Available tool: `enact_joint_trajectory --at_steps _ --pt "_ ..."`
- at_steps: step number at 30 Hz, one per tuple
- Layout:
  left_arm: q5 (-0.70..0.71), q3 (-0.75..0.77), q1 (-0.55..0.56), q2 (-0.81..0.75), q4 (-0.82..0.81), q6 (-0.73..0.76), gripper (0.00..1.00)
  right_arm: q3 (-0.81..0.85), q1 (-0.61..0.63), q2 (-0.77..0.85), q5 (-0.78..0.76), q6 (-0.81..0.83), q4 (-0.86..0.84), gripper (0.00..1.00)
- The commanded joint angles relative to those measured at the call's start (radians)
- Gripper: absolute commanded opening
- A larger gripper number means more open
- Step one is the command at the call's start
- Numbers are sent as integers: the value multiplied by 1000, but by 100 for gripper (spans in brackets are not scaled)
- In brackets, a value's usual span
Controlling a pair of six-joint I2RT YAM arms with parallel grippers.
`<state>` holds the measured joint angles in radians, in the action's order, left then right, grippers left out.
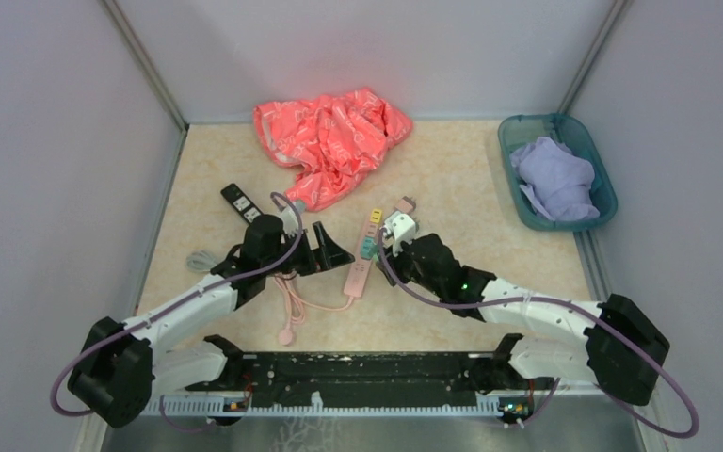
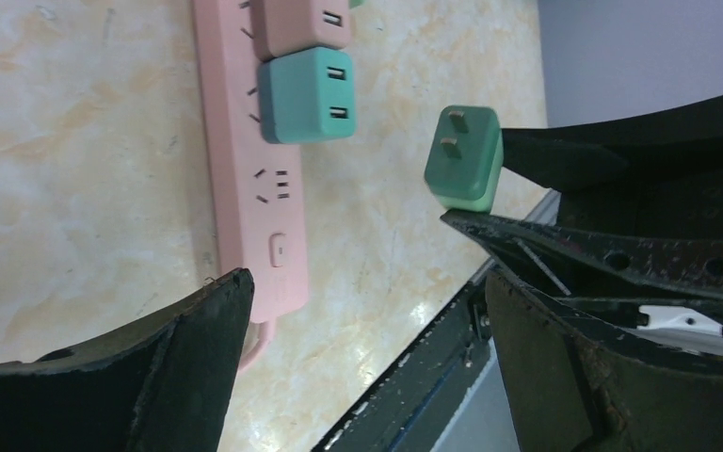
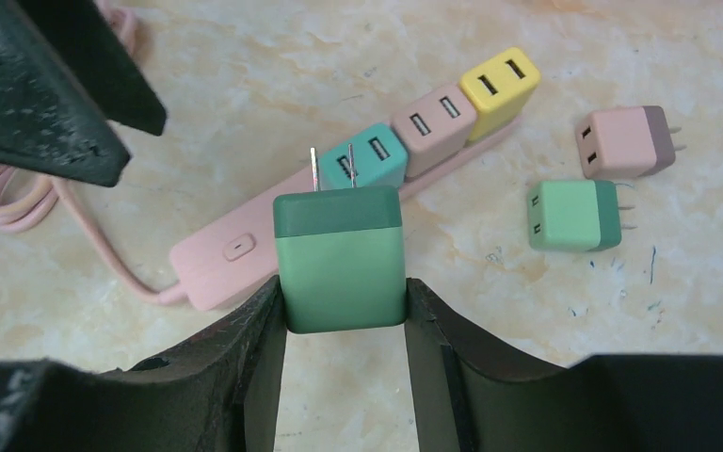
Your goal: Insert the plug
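Observation:
A pink power strip [image 1: 358,271] lies at the table's middle, with teal, pink and yellow plugs in it and a free socket [image 2: 276,184] beside its switch. My right gripper [image 3: 344,282] is shut on a green plug [image 3: 339,259], prongs pointing forward, held just above and short of the strip [image 3: 235,250]. It shows in the left wrist view [image 2: 464,158] to the right of the strip [image 2: 249,169]. My left gripper [image 2: 367,282] is open and empty, hovering by the strip's switch end; in the top view it [image 1: 334,247] is left of the strip, opposite my right gripper [image 1: 378,247].
Loose pink plug [image 3: 626,141] and green plug [image 3: 579,215] lie right of the strip. A black power strip [image 1: 240,201], a grey cable [image 1: 196,259] and the pink cord [image 1: 292,301] lie left. A pink cloth [image 1: 329,141] lies behind; a teal basket [image 1: 602,212] holds a lavender cloth.

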<state>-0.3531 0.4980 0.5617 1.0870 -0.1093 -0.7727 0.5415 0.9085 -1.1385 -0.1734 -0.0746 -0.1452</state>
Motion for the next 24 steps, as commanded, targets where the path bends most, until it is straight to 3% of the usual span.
enact_joint_trajectory --at_steps 1,19,24 --pt "-126 45 -6 37 -98 -28 96 -11 41 54 50 99 -66 24" --pt "-286 28 -5 149 -334 -161 75 -36 99 47 140 225 -231 24" --pt "-299 21 -3 163 -362 -170 63 -37 105 43 160 226 -261 24"
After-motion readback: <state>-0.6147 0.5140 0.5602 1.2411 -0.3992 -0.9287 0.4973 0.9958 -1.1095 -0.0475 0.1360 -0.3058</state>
